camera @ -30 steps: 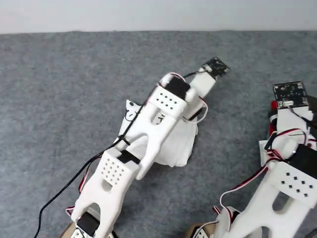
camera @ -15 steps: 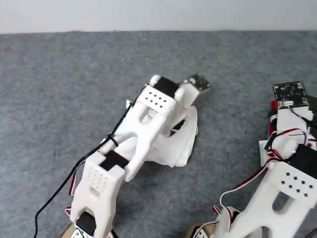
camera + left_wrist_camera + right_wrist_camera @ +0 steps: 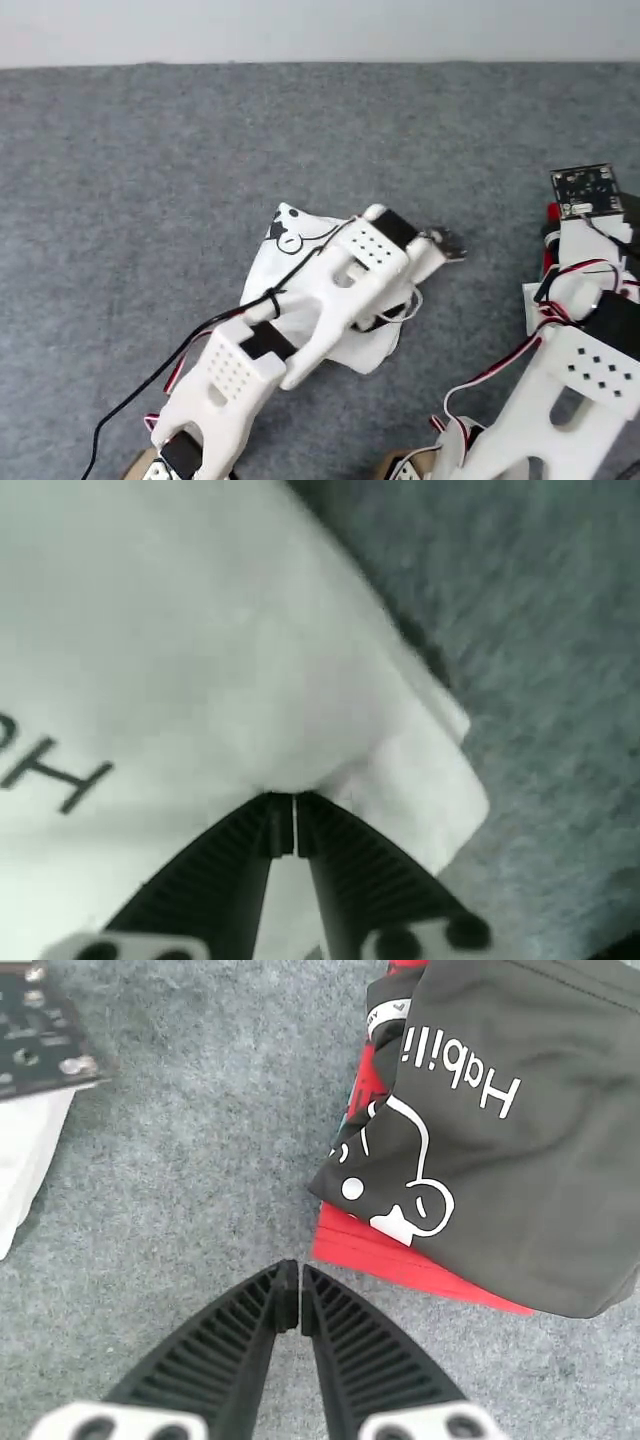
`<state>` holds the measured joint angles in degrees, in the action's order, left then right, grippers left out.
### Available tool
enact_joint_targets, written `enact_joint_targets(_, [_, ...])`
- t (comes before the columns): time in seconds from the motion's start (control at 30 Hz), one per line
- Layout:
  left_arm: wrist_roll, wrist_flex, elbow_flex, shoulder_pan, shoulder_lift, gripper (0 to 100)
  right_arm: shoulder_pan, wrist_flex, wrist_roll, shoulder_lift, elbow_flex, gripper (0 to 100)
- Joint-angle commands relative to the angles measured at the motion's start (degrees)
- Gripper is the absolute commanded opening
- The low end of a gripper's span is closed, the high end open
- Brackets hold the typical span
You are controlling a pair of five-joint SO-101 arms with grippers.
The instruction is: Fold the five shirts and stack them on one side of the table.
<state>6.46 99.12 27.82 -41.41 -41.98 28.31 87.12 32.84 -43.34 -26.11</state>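
Table [image 3: 120, 180]: top covered w/ mid-grey felt- or carpet-like fabric, short fuzzy nap, slightly mottled. In high view the cover runs full width, L to R, and down to the near edge of frame.

Far side: straight boundary across the top. Beyond it a pale band [image 3: 300, 30], off-white, flat, plain. Wall or backboard, can't tell which.

Left wrist view: table [image 3: 560, 630] seen close up, same grey nap, fibres streaky. Right wrist view: table [image 3: 200, 1110] again, grey w/ lighter flecks, texture fairly coarse.

Light: even, diffuse, approx. from overhead. Shadows on the cover short & soft-edged.
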Motion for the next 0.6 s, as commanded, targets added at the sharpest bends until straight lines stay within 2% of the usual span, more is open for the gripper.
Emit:
enact_joint_targets(0.0, [-2.2,1.41,8.13,1.23,0.18,2,0.75,-0.57,0.53,-1.63,0.44,1.3])
enact_joint_targets(0.33, [-2.29,1.49,10.15,13.1,2.64,2,0.31,-0.57,0.18,-1.63,0.44,1.4])
enact_joint_targets(0.57, [-1.93,1.49,9.98,12.92,11.96,2,0.31,-0.92,0.09,-1.1,0.44,1.5])
